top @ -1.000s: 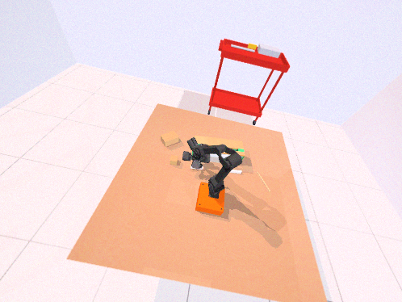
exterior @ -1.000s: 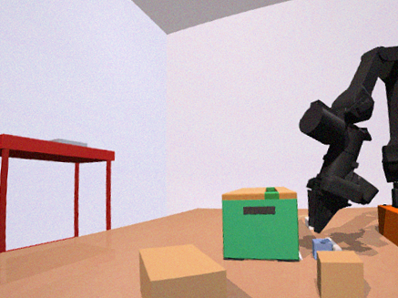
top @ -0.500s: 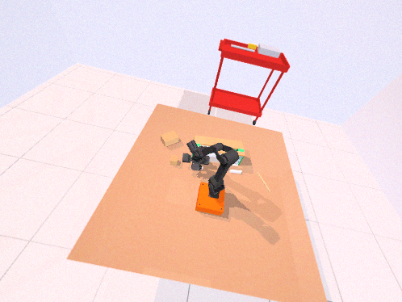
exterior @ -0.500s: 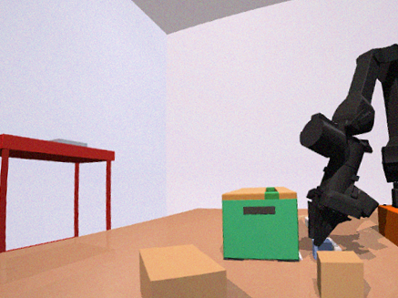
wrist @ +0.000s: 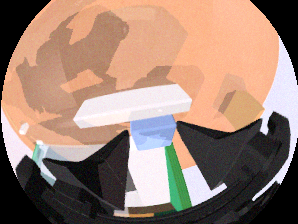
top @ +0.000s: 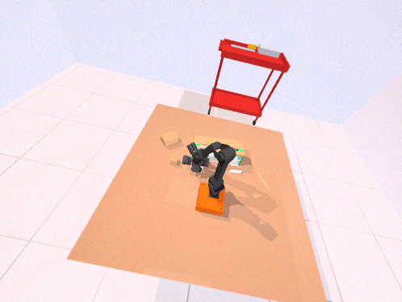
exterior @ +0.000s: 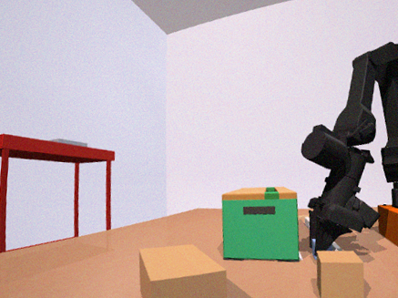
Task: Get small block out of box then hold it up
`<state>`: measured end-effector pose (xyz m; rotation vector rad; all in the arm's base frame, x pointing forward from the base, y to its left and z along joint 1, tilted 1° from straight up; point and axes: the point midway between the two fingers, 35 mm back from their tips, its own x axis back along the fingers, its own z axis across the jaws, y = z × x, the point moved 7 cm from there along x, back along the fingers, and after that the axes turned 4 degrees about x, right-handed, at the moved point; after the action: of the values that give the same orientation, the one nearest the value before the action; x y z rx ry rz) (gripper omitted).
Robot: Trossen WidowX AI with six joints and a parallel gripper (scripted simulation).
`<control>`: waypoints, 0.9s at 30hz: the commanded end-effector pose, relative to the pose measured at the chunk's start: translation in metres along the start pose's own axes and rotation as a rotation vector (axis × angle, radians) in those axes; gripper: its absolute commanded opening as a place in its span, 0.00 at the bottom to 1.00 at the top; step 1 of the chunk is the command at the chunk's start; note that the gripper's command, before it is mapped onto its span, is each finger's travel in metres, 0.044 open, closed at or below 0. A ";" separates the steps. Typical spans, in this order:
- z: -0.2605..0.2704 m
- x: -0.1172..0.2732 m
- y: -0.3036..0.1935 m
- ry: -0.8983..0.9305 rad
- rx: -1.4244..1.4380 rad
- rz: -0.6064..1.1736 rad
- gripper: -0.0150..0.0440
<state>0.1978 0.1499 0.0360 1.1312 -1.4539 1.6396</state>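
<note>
The small blue block [wrist: 152, 134] [exterior: 313, 246] lies outside the box, at the end of a white strip and close against a white bar [wrist: 125, 106]. My gripper [wrist: 153, 128] [exterior: 321, 250] is low and partly open, with a fingertip close beside each side of the block. I cannot tell whether the tips touch it. The block does not show in the top view, behind the arm. The box [exterior: 261, 238] [top: 218, 140], with green end walls and a tan top, stands upright beside the gripper.
A small tan cube [exterior: 341, 278] [top: 173, 159] [wrist: 247, 110] stands near the gripper. A larger tan block [exterior: 183, 269] [top: 170, 138] lies farther out. A small white piece [top: 236, 172] and a thin stick [top: 263, 181] lie on the other side. A red cart [top: 236, 102] [exterior: 49, 151] stands beyond the table.
</note>
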 end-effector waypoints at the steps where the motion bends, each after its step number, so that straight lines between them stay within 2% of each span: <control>1: 0.001 -0.001 0.002 0.002 0.002 -0.002 0.60; 5: 0.001 -0.001 0.002 0.002 0.002 -0.002 0.43; 8: 0.001 -0.001 0.002 0.002 0.002 -0.002 0.39; 11: 0.000 0.004 -0.002 0.002 0.002 -0.002 0.26; 22: 0.002 0.053 -0.024 0.003 0.000 0.000 0.25; 27: 0.004 0.062 -0.029 -0.012 0.026 0.002 0.25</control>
<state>0.1984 0.1478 0.0974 1.1362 -1.4500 1.6468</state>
